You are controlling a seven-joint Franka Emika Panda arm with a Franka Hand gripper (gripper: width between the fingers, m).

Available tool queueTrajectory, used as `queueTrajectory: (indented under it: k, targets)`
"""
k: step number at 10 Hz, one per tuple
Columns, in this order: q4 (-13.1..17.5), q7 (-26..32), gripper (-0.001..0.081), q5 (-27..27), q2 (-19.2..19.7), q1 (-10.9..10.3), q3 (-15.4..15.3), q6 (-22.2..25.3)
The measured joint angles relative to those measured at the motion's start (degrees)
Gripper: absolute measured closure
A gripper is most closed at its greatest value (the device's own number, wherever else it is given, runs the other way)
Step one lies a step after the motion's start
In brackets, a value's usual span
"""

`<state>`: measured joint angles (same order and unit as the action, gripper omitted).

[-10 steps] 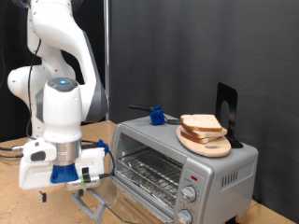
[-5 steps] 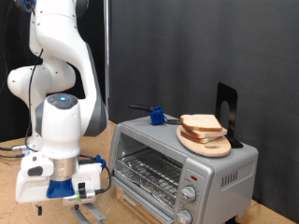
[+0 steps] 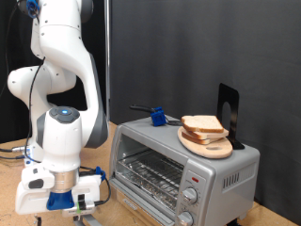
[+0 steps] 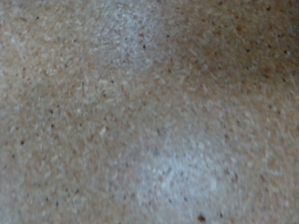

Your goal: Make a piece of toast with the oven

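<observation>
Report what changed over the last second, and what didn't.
The arm's hand and gripper sank lower toward the exterior view's bottom left, in front of the oven; nothing was grasped or released. The slices of bread on their board atop the oven stayed put.

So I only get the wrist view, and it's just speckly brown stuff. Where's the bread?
Observer: The slices of bread lie on a round wooden board on top of the oven.
Operator: Is the oven door open?
Observer: It looks open, folded down in front, with the wire rack bare.
Operator: And where's my hand?
Observer: The gripper is low over the table, at the exterior view's left of the oven, touching no bread.
</observation>
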<state>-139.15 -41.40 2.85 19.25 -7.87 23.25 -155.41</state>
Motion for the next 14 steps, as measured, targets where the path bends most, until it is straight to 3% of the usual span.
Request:
queueTrajectory:
  k: [4,7,10,13,14]
  targets:
    - [-4.22,1.26,0.0,-2.16,-0.6,0.0,1.1,-1.65]
    - [-7.76,2.86,0.0,-2.88,-3.1,0.18,2.47,-3.16]
    - [-10.51,9.31,0.0,2.12,-9.12,2.35,2.16,-2.64]
    - [-12.06,13.83,0.0,4.9,-17.22,3.48,2.32,3.54]
    - [-12.07,13.74,0.0,4.56,-16.91,3.46,2.32,3.46]
